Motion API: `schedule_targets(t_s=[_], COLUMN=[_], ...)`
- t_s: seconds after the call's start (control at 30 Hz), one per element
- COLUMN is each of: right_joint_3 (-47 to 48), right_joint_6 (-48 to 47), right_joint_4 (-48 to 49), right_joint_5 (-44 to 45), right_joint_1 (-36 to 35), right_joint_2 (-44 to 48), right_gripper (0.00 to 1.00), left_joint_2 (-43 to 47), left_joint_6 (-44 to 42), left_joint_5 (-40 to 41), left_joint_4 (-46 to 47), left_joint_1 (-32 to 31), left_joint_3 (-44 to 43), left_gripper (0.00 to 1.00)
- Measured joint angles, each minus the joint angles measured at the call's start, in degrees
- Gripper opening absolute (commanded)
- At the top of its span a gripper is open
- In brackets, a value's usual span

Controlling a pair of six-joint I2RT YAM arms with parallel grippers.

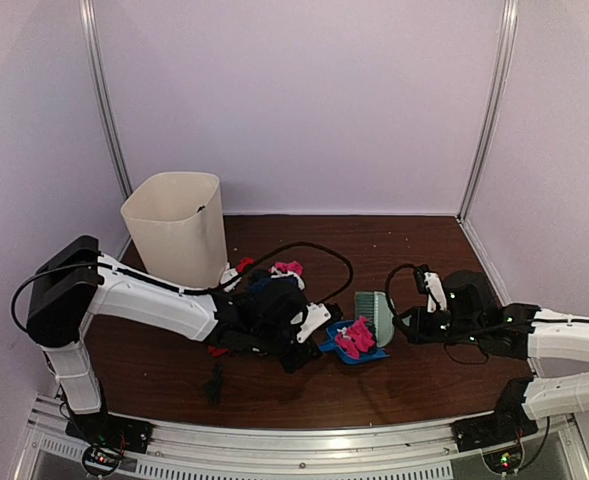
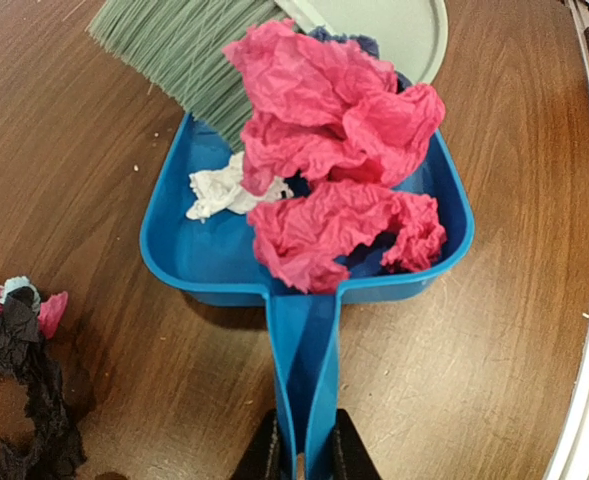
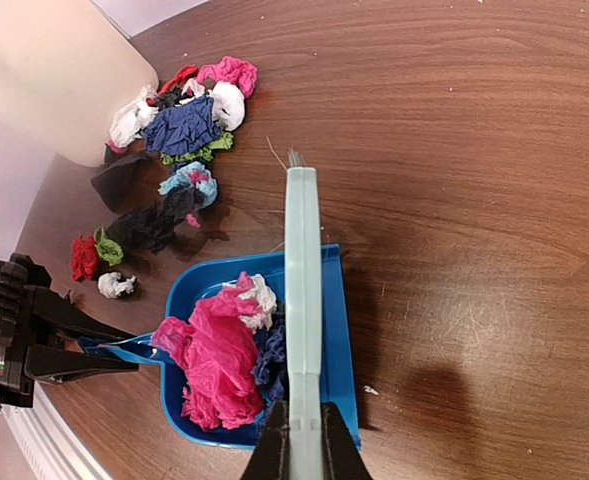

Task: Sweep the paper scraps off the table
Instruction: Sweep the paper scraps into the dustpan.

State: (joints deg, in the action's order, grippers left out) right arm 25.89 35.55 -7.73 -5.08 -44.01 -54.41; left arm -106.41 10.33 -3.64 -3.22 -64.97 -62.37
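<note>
Sweeping: left tool (image 2: 302, 455) clamps blue plastic dustpan (image 2: 174, 265) by its handle, right tool (image 3: 304, 445) clamps pale green hand brush (image 3: 302, 280). Loose crumpled paper scraps (image 3: 189, 130) sit at pan's ten o'clock, maybe some hidden. Keep lip flat on tabletop (image 3: 474, 150).

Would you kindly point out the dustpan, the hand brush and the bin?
dustpan (image 2: 302, 340), left wrist view, on its handle.
hand brush (image 3: 302, 270), right wrist view, on its pale green back.
bin (image 1: 179, 235), top external view, on its front wall.
</note>
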Motion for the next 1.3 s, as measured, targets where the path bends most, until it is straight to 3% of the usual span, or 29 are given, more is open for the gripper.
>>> schedule_targets(t_s=[0.67,1.3], right_joint_3=[8.09,26.95], right_joint_6=[-3.96,-9.46], right_joint_4=[-0.85,-1.38], right_joint_5=[-0.11,-0.50], right_joint_1=[0.00,0.00], right_joint_2=[0.52,-6.51], right_gripper=[0.00,0.00], left_joint_2=[10.88,25.31], left_joint_6=[0.04,-1.49], left_joint_5=[7.10,17.86], left_joint_4=[2.19,-0.42], left_joint_1=[0.07,0.15], left_joint_3=[4.94,4.70], left_gripper=[0.00,0.00])
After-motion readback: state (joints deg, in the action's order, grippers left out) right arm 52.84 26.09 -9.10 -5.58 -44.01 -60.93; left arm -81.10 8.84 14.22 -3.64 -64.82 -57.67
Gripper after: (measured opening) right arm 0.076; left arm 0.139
